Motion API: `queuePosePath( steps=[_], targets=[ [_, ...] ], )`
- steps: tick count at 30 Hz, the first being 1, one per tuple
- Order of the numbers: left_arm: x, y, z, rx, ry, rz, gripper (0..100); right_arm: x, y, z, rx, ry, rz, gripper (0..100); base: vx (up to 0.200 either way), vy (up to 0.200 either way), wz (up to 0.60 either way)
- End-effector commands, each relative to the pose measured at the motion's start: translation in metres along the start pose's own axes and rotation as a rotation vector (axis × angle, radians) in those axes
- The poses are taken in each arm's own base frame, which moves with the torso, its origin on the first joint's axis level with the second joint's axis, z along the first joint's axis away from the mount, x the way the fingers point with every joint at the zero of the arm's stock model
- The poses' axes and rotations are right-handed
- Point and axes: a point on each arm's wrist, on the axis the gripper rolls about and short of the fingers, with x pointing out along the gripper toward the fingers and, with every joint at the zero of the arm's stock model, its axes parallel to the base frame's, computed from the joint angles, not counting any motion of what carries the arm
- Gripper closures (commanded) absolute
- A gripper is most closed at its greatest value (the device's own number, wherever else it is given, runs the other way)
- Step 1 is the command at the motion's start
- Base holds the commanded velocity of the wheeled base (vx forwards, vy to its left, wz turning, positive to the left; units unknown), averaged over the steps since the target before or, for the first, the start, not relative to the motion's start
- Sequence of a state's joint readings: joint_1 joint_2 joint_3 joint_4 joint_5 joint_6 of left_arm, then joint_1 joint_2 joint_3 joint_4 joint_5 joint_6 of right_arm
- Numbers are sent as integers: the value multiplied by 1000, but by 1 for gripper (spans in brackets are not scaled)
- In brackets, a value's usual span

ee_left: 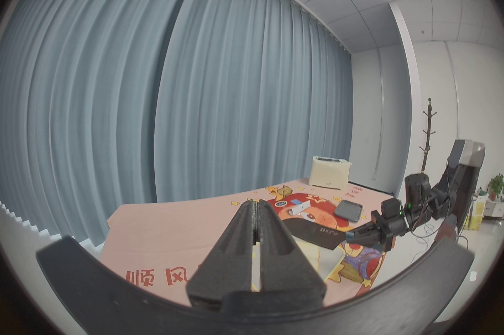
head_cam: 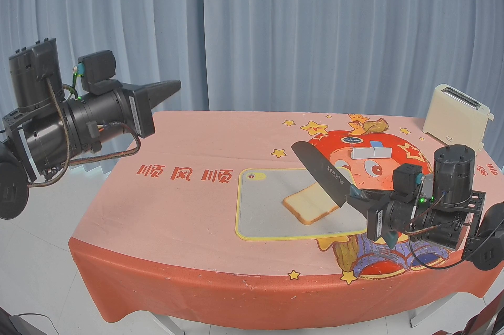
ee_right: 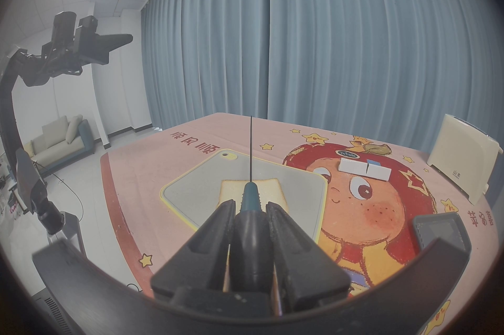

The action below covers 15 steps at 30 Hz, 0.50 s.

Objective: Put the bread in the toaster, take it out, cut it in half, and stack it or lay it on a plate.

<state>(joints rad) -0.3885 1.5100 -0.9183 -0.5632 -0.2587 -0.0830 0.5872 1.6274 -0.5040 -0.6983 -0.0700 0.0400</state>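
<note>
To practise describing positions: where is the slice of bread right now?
In the head view, the slice of bread lies flat on the cutting board, right of centre, under the blade of the knife held by the right gripper.

We see a table draped in a salmon-pink cartoon-printed cloth (head_cam: 184, 205). Below and ahead of the right claw (head_cam: 358, 198) lies a grey, yellow-rimmed cutting board (head_cam: 262, 215). Small white blocks (head_cam: 371, 152) sit near the claw, and a cream boxy toaster (head_cam: 455, 123) stands well apart from it.
</note>
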Motion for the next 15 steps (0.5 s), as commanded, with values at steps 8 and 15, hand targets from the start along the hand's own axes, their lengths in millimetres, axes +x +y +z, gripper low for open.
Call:
queuePosePath(
  steps=[8, 15],
  targets=[
    [8, -10, -25, -13, 82, -55, 100, -2, 2, -1, -4, 3, -3, 100, 0, 0, 0],
    [43, -15, -14, 27, 54, -96, 100, -1, 3, -3, -8, 15, 0, 100, 0, 0, 0]
  ],
)
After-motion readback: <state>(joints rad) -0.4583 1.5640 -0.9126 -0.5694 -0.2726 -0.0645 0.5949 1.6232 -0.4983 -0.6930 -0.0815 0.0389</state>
